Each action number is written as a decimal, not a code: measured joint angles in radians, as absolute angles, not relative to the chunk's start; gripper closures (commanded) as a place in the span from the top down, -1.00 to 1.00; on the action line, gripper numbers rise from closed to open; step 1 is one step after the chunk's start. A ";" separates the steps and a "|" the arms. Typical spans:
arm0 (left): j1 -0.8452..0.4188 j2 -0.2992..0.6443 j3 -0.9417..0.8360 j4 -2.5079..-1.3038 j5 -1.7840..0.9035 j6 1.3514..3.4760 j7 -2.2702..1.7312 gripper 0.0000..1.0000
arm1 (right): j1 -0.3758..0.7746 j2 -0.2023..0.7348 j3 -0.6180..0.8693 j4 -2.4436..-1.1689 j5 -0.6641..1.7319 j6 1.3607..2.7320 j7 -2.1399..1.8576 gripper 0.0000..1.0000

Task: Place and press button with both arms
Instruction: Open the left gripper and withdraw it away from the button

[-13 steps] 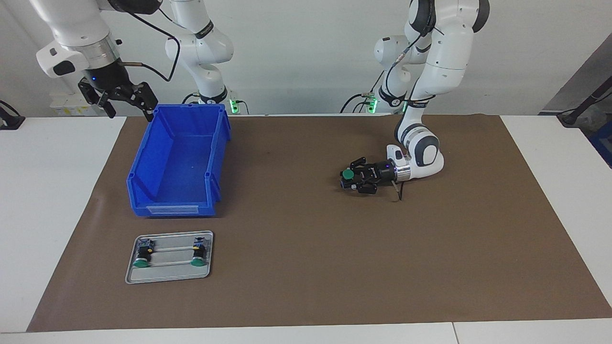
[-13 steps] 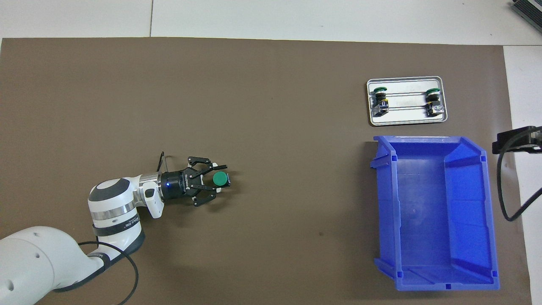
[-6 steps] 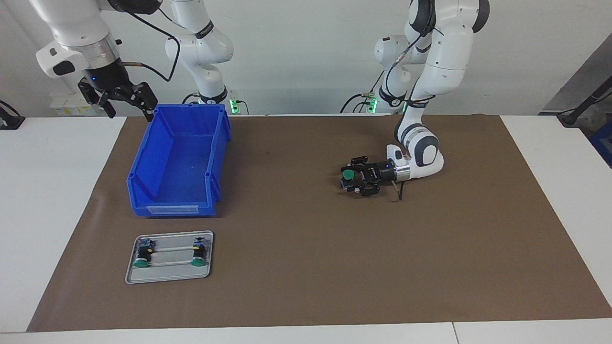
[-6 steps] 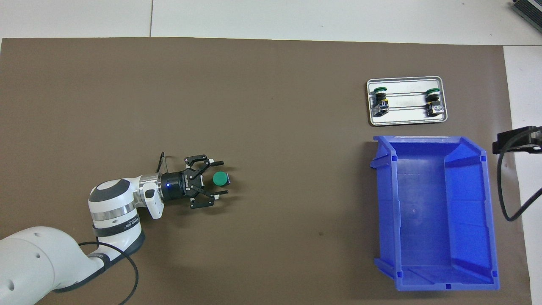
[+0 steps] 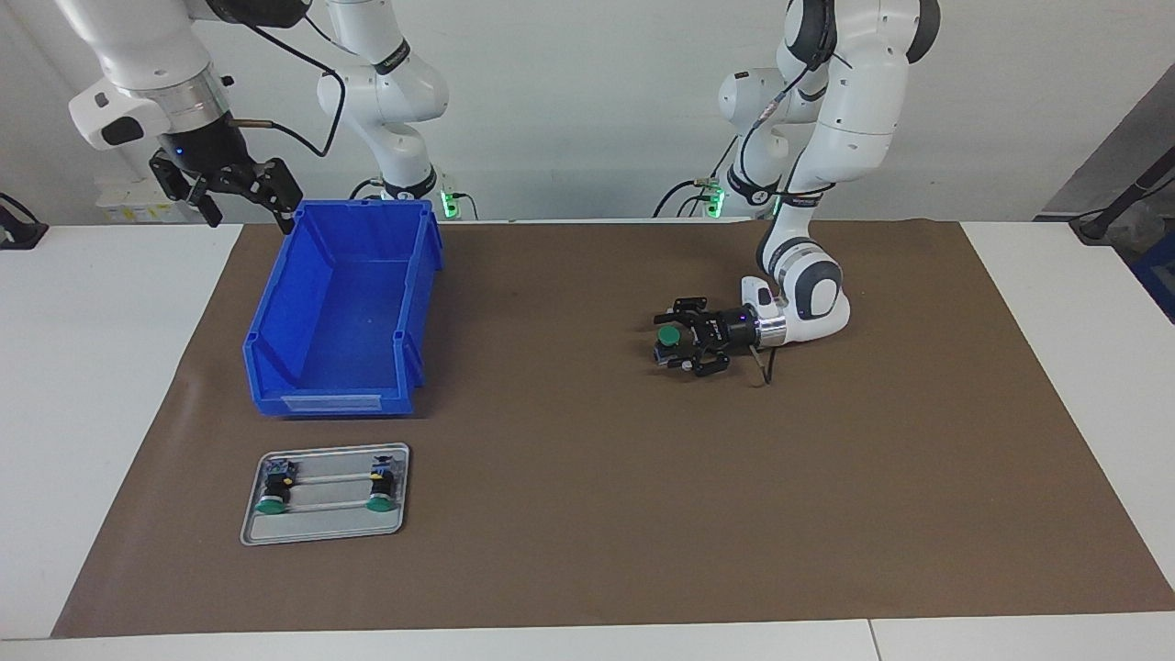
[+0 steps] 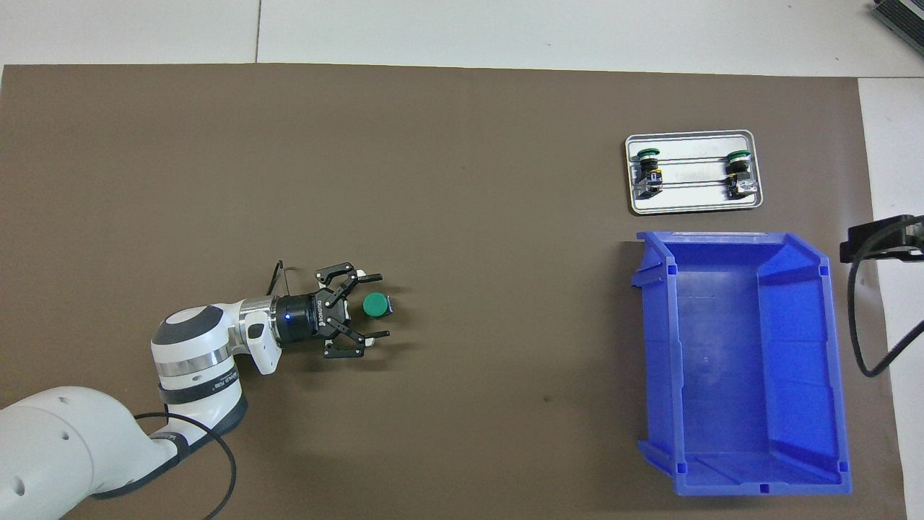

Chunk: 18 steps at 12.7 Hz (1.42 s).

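A: Where does your small green-capped push-button (image 5: 668, 341) sit?

B: You have it standing on the brown mat (image 5: 597, 514) that covers the white worktop (image 5: 92, 367), green cap up, well apart from the blue plastic bin (image 5: 341, 312) and toward the left arm's end of the worktop from that bin.

A: And your left claw (image 6: 368, 307)?

B: Your left claw lies low over the mat, pointing toward the blue bin. It is released: its fingers (image 6: 369, 276) stand spread on either side of the button, and you can see a gap between each finger and the cap.

A: What about your right claw (image 5: 246, 202)?

B: You have it hanging in the air beside the blue bin's corner, at the end of the bin farther from the robots. Its fingers are spread apart and hold nothing; that arm waits.

A: Anything else near the bin?

B: A flat silver metal tray (image 5: 326, 528) lies just farther from the robots than the blue bin, and two more green-capped buttons (image 5: 272, 487) rest on their sides in it.
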<state>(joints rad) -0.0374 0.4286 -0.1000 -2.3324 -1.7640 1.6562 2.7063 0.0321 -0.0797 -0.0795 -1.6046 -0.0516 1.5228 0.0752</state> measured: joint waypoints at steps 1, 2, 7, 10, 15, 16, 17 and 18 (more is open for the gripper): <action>-0.037 0.428 -0.100 -2.330 -1.764 1.632 2.697 1.00 | 0.032 -0.080 -0.079 -1.605 -0.052 1.523 0.075 1.00; -0.037 0.424 -0.100 -2.324 -1.764 1.618 2.681 1.00 | 0.032 -0.080 -0.079 -1.605 -0.052 1.523 0.075 1.00; -0.037 0.380 -0.101 -2.237 -1.765 1.592 2.484 1.00 | 0.032 -0.080 -0.079 -1.605 -0.052 1.523 0.075 1.00; -0.037 0.364 -0.101 -2.160 -1.765 1.592 2.296 1.00 | 0.032 -0.080 -0.079 -1.605 -0.052 1.523 0.075 1.00; -0.038 0.349 -0.100 -2.006 -1.765 1.624 1.889 1.00 | 0.032 -0.080 -0.079 -1.605 -0.052 1.522 0.075 1.00; -0.038 0.336 -0.100 -1.977 -1.757 1.634 1.803 1.00 | 0.031 -0.081 -0.080 -1.605 -0.049 1.515 0.075 1.00; -0.038 0.321 -0.100 -1.948 -1.732 1.648 1.724 1.00 | 0.030 -0.081 -0.080 -1.604 -0.040 1.511 0.075 1.00; -0.037 0.310 -0.100 -1.916 -1.688 1.671 1.645 1.00 | 0.029 -0.081 -0.080 -1.603 -0.031 1.508 0.076 1.00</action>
